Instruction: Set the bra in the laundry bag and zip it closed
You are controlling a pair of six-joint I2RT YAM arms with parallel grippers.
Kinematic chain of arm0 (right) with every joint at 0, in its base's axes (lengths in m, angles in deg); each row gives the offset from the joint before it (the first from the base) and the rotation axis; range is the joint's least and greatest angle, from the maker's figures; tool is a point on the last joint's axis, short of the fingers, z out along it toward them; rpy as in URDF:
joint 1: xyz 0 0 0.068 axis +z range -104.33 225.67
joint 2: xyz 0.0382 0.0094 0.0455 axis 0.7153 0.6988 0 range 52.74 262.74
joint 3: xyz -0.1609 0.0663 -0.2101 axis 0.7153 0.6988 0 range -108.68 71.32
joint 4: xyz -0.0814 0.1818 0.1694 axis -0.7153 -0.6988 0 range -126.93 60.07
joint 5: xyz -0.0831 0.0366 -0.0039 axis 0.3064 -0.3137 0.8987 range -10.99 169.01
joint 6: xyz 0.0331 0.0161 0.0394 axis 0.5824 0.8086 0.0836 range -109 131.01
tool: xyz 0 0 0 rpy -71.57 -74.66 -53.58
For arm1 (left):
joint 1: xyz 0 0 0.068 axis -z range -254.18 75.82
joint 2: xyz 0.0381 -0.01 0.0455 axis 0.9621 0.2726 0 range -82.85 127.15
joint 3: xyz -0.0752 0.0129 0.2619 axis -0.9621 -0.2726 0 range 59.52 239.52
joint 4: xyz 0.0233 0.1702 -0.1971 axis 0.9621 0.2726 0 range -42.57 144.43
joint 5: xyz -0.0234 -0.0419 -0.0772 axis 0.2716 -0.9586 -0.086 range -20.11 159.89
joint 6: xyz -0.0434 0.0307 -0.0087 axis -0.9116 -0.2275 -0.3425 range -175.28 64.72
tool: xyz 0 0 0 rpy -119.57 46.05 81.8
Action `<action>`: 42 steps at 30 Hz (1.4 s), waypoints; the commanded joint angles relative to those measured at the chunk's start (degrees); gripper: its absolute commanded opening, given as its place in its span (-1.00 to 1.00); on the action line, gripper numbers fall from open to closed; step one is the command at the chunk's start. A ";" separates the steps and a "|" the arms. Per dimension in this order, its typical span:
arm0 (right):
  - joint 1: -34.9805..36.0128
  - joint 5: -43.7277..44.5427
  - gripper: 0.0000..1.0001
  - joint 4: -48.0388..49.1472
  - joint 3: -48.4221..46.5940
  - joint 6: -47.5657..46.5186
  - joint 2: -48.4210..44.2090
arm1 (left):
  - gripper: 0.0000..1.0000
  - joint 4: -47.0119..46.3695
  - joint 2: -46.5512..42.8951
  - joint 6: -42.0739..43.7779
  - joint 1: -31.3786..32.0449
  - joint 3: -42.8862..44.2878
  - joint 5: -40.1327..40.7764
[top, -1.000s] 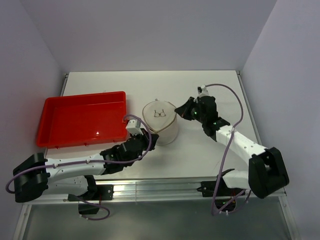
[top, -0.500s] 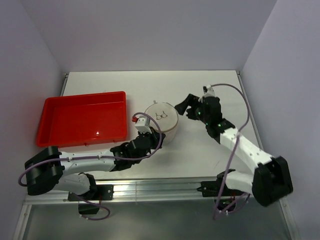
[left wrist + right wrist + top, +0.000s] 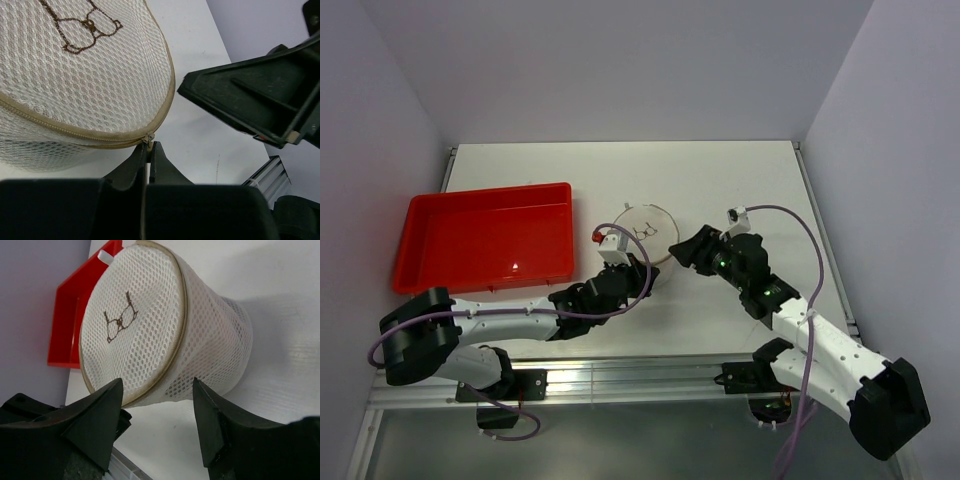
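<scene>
Left hand pinches the laundry bag's zipper pull at 6 o'clock. Right hand, spread, hovers at 4 o'clock, apart. White table, lilac walls.

Your view from above: laundry bag on table, about centre. Tray left of bag, just beside it. Left gripper at bag's near side, zipper pull between its fingertips. Right gripper just right of bag (touching or not, you cannot tell), bag ahead of its jaws.
</scene>
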 commanded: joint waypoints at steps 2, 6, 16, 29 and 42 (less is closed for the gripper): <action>0.56 -1.56 0.26 3.40 -0.92 2.25 2.66 | -1.00 -3.13 0.12 0.01 0.43 2.62 -1.21; 0.56 -3.05 0.00 7.09 -1.09 3.31 5.82 | -1.00 -3.13 0.29 0.19 0.43 2.62 -1.92; -0.40 1.24 -1.00 6.66 -3.72 2.08 6.09 | -1.00 -0.85 -1.20 0.10 0.43 1.13 -2.36; -9.02 0.46 -1.00 10.26 -14.26 -2.05 20.39 | -1.00 6.97 -11.12 -2.80 0.43 -5.81 3.00; -9.46 -6.57 -0.19 4.29 -24.39 -5.13 27.11 | -1.00 6.80 -10.87 2.47 0.43 -2.04 6.26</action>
